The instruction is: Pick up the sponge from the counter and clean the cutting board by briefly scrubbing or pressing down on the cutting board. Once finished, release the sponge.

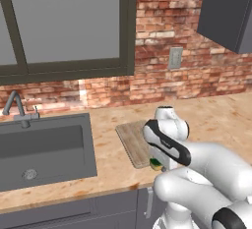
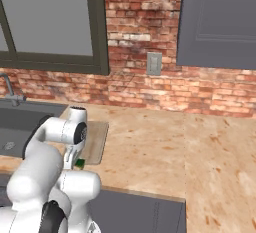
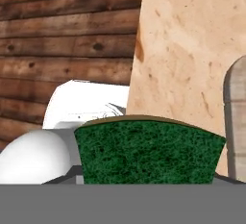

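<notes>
Filling the lower hand view, the sponge's (image 3: 149, 151) dark green face is seen right against the gripper; whether the fingers are clamped on it cannot be told. From the base views, the sponge (image 1: 156, 163) sits under the hand at the near edge of the cutting board (image 1: 135, 142), which lies on the counter (image 2: 165, 147). Further left of the hand is the sink (image 1: 44, 149), with a brick wall (image 2: 150, 92) beyond.

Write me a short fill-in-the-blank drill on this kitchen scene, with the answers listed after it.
1. The sponge seen close in the hand view has a dark ____ top.
2. The cutting board lies on the counter to the right of the ____.
3. The wall behind the counter is made of red ____.
4. In the left base view, the faucet stands at the ____ edge of the sink.

Missing words: green; sink; brick; back
</notes>
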Tool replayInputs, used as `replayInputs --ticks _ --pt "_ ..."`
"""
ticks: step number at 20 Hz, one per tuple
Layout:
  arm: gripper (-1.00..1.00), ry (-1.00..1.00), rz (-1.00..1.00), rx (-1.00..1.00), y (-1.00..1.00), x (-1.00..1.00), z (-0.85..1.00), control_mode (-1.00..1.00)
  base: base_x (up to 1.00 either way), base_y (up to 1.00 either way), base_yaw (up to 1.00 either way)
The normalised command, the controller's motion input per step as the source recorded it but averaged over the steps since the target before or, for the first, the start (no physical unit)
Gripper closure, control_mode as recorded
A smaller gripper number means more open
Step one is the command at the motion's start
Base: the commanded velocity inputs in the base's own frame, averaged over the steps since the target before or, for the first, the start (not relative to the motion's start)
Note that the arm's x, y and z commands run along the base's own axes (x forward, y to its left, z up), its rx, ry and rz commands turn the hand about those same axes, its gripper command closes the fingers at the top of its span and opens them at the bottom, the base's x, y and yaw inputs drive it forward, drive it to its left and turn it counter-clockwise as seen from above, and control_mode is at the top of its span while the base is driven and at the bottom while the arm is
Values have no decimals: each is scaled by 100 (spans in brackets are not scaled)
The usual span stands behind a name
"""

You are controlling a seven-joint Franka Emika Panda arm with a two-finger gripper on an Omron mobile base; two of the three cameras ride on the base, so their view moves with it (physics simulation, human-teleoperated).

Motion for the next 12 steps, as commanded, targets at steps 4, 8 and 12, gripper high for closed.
replayInputs --ticks 4,8,12 --pt "100 16 0 0 23 0 0 -100 0 0 0" --pt "100 0 0 0 27 -3 6 -100 0 0 0" --pt "100 -13 -4 -2 18 -18 32 -100 0 0 0"
